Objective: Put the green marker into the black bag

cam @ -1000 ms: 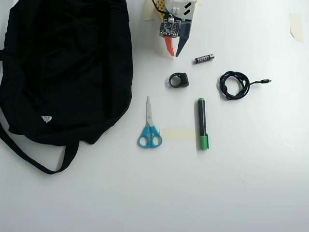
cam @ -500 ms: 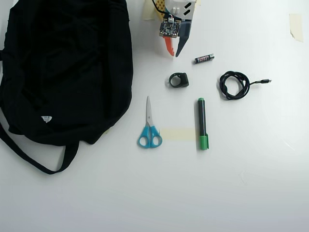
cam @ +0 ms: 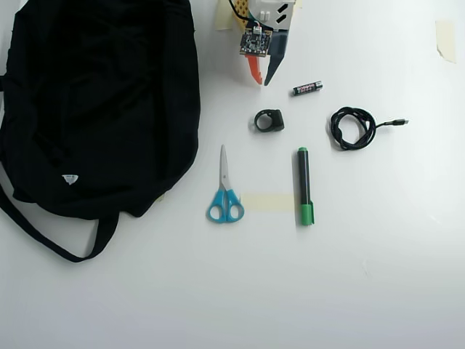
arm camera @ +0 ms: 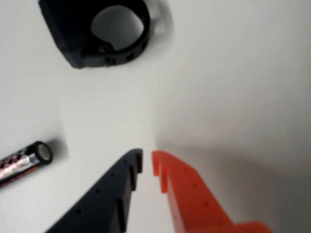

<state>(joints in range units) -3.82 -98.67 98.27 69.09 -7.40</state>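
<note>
The green marker [cam: 304, 186] lies on the white table in the overhead view, right of centre, its black barrel pointing up and its green cap at the lower end. The black bag [cam: 94, 109] fills the upper left, its strap looping toward the bottom left. My gripper [cam: 262, 82] sits at the top centre, well above the marker and right of the bag. In the wrist view its dark and orange fingers [arm camera: 147, 161] stand almost together with only a thin gap and nothing held. The marker and bag are out of the wrist view.
A black ring-shaped clip [cam: 269, 120] [arm camera: 104, 29] lies just below the gripper. A small battery [cam: 307, 88] [arm camera: 22, 162], a coiled black cable [cam: 354, 127], blue-handled scissors [cam: 224, 189] and a strip of tape [cam: 267, 202] lie around the marker.
</note>
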